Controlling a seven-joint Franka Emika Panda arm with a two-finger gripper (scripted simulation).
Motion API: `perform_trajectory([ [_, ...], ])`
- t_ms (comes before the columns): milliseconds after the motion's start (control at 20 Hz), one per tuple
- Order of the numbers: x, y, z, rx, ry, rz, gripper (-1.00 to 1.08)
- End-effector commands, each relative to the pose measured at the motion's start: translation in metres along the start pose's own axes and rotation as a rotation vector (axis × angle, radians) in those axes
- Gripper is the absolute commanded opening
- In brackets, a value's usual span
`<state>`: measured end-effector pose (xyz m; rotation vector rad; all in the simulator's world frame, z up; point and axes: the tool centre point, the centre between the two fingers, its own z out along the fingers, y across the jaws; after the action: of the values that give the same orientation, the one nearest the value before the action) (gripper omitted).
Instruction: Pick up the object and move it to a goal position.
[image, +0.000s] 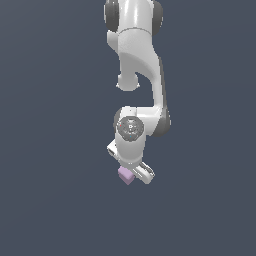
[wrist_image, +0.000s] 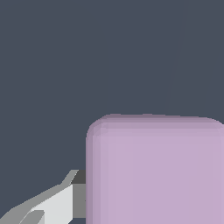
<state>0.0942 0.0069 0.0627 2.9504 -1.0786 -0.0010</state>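
Note:
The pale lilac cube (image: 125, 175) sits at the tip of my white gripper (image: 132, 175), low in the middle of the exterior view. In the wrist view the cube (wrist_image: 155, 170) is very close and fills much of the picture. One grey-white finger (wrist_image: 61, 203) presses flat against its side. The other finger is out of view past the cube. The gripper is shut on the cube. Whether the cube rests on the ground or is lifted cannot be told. No goal marker shows in either view.
The white arm (image: 137, 65) hangs down from the top of the exterior view to the wrist (image: 131, 127). All around is plain dark grey-blue ground (image: 50, 150) with no other objects or edges in view.

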Motion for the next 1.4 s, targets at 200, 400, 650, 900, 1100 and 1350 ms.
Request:
perform_trajectory([
  [200, 0.0, 0.0, 0.0, 0.0, 0.0, 0.0, -1.0],
  [400, 0.0, 0.0, 0.0, 0.0, 0.0, 0.0, -1.0],
  [650, 0.001, 0.0, -0.006, 0.0, 0.0, 0.0, -1.0],
  [900, 0.004, 0.002, -0.031, 0.0, 0.0, 0.0, -1.0],
  [1100, 0.008, 0.004, -0.064, 0.0, 0.0, 0.0, -1.0],
  [1350, 0.014, 0.007, -0.115, 0.0, 0.0, 0.0, -1.0],
])
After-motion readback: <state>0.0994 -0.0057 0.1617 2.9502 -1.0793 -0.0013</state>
